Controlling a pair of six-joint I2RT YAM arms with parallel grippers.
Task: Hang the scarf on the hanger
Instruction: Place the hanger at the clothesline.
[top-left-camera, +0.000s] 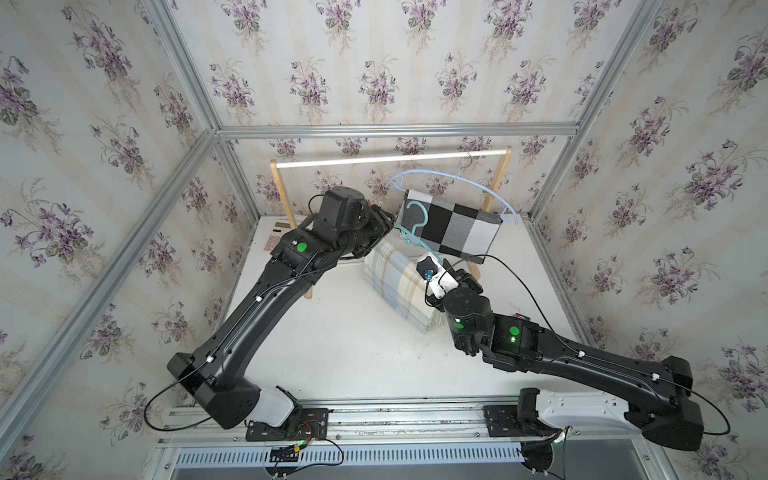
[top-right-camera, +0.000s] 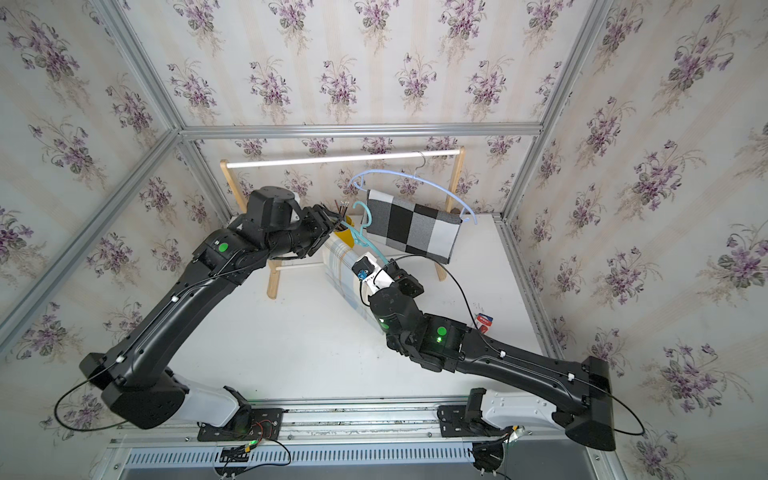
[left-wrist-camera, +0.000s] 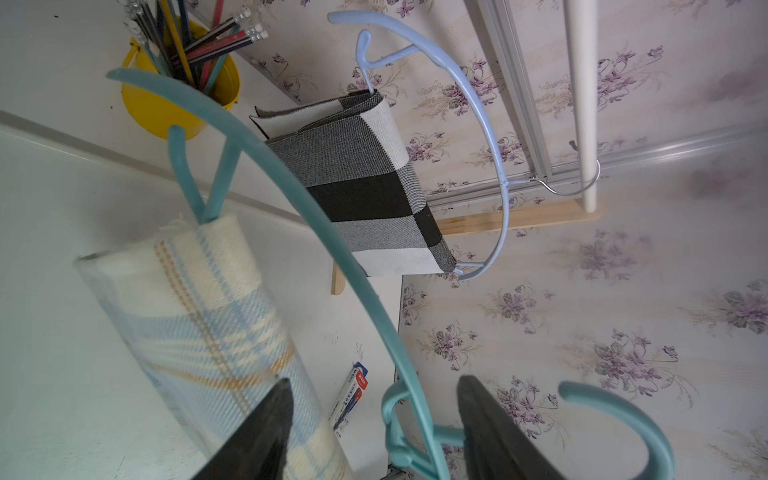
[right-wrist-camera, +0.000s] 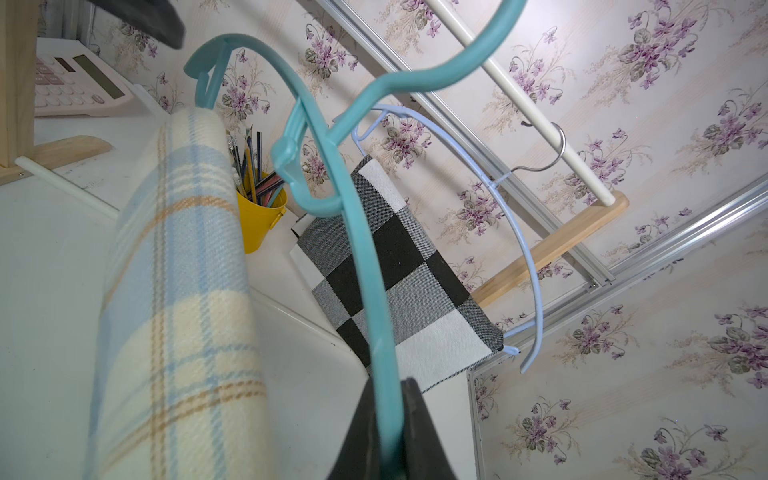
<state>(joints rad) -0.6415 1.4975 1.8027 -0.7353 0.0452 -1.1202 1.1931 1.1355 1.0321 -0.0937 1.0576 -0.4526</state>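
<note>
Only the wrist views tell: right tool (right-wrist-camera: 390, 399) pinching the teal plastic hanger (right-wrist-camera: 361, 257), left tool (left-wrist-camera: 374, 382) spread around it; the pale plaid scarf (left-wrist-camera: 199, 316) blurs near the lens.

Left end effector (left-wrist-camera: 376, 380) parted, right end effector (right-wrist-camera: 388, 384) clamped, arms outstretched

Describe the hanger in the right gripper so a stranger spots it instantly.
Find the wooden clothes rack at the back of the table. In front, the right gripper holds a teal hanger draped with a pale plaid scarf. The other hanger is light blue, hooked on the rail, carrying a checked scarf.
</note>
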